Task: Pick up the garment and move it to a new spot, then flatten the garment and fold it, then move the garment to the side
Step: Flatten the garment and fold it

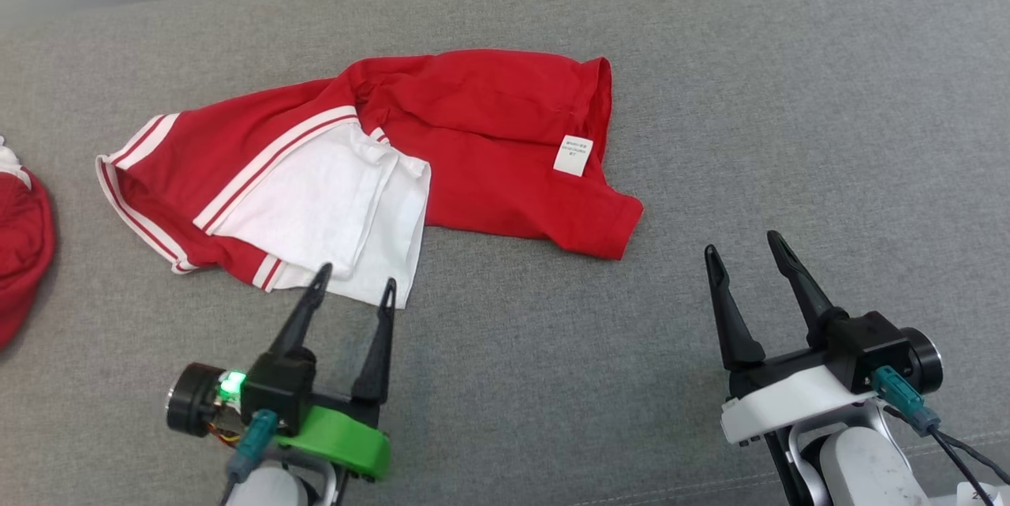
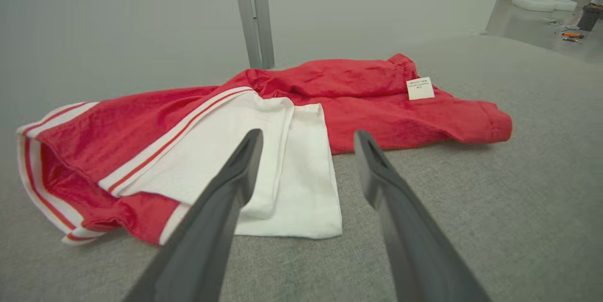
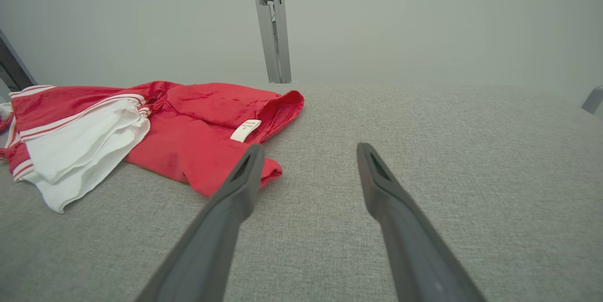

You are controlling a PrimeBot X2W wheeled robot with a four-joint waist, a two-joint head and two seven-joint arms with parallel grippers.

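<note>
Holding the left gripper (image 1: 357,277) spread and empty, tips at the white flap (image 1: 379,245) of the garment (image 1: 473,119), lying rumpled on the cushion (image 1: 828,135). Holding the right gripper (image 1: 744,244) spread, near the red hem (image 1: 607,234). Likely getting ready for the first pick-up; needing a pinch on each near edge. Finding bare room rightward; minding a red cloth (image 1: 24,253), maybe clothing, leftward.

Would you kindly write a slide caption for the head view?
Open left gripper and open right gripper hover beside a crumpled red-and-white garment on a grey fabric surface.
</note>
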